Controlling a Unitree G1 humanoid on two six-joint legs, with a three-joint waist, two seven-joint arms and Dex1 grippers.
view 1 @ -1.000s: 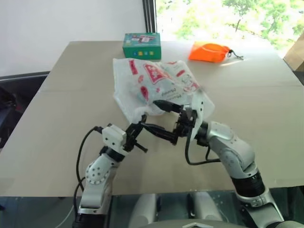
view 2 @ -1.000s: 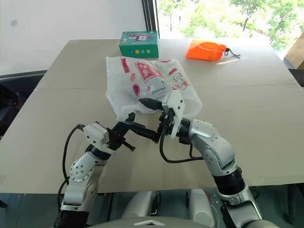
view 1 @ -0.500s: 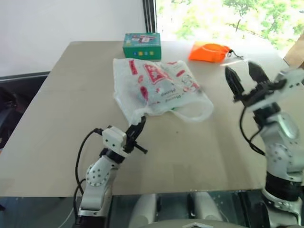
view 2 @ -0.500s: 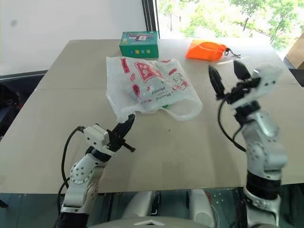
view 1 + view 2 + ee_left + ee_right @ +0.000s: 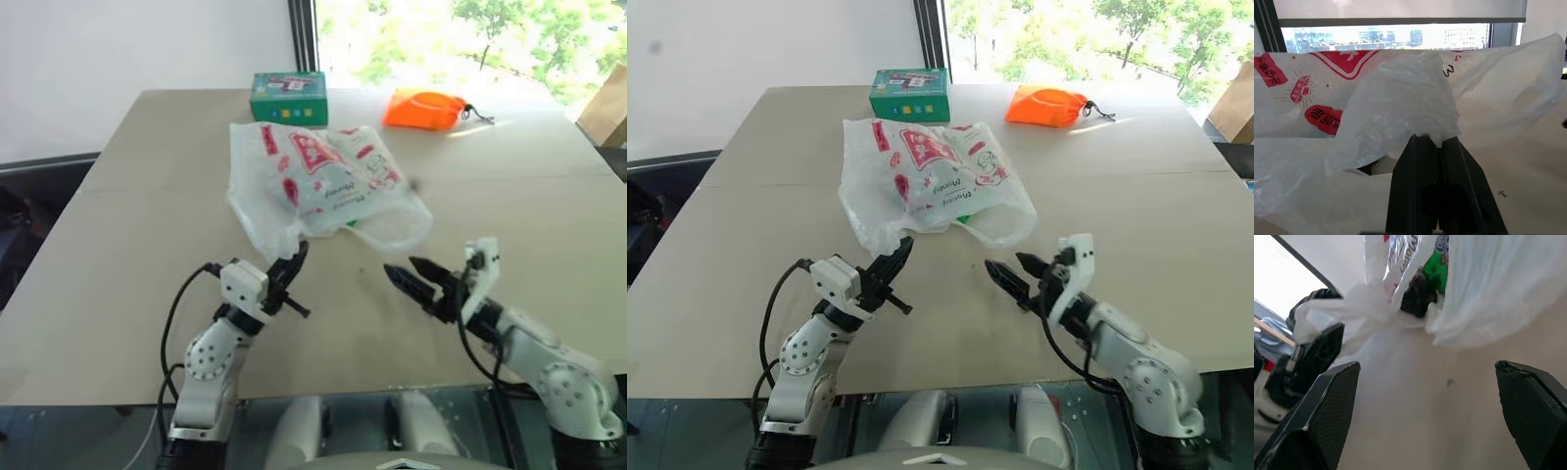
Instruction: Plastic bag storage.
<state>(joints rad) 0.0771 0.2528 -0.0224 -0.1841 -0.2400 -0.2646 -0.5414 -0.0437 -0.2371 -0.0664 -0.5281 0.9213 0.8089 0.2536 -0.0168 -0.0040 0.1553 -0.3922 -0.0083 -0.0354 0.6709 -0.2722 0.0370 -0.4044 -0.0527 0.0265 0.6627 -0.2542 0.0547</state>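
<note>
While the left fingers (image 5: 1426,147) pinch the plastic bag (image 5: 323,181), the right fingers (image 5: 1334,396) gape empty.

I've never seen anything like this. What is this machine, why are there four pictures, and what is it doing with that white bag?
It is a humanoid robot with two arms, each ending in a gripper of two black fingers. Two pictures come from cameras in its head, looking down over a table. The other two come from cameras on its wrists, looking along the fingers.

On the table lie a crinkly white plastic bag with red print, a green box and an orange pouch at the far edge. The left gripper is shut, pinching a corner of the bag. The right gripper is open, holds nothing and points toward the bag.
</note>
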